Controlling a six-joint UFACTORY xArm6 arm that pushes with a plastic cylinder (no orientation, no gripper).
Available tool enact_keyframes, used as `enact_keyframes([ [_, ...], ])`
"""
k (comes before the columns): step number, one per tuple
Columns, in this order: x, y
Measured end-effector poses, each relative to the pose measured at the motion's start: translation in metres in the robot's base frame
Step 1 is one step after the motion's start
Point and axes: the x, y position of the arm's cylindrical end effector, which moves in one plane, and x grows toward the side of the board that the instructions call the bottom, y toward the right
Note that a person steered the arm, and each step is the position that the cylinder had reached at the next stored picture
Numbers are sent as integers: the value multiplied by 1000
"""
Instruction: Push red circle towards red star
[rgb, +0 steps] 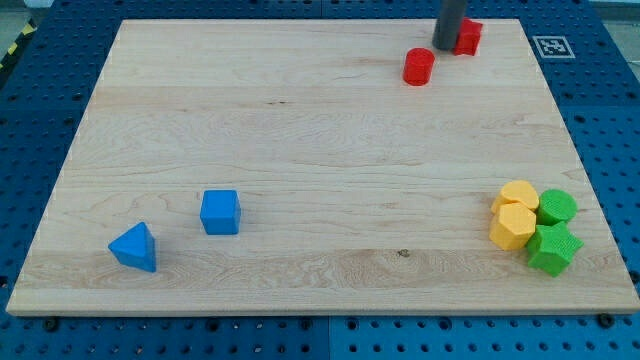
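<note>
Two red pieces sit near the view's top right of the pale wooden surface (300, 150), and they are what matters here. The small red circle block (418, 66), a short plastic-looking cylinder with a flat round top, stands a little below and to the view's left of the dark rod. The tip (447, 46) comes down just above and to the right of that circle, close by but apparently not touching it. Right beside the rod on its right, partly hidden behind it, is the red star block (469, 36), its points hard to make out.

So the rod stands between the two reds, and that is the crux: the circle lies down-left of the tip while the star lies to its right. By the look of it, the tip must get round to the circle's far, lower-left side before any shove sends it star-ward.

There is no gripper on this arm, only the bare rod, so nothing spreads or pinches.

Further out, a blue cube (220, 212) and a blue triangular block (135, 247) sit at bottom left; two yellow blocks (514, 217) and two green blocks (553, 232) cluster at bottom right.
</note>
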Motion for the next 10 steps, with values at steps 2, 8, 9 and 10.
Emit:
enact_keyframes([
  [2, -7, 21],
  [8, 81, -87],
  [9, 70, -62],
  [10, 62, -28],
])
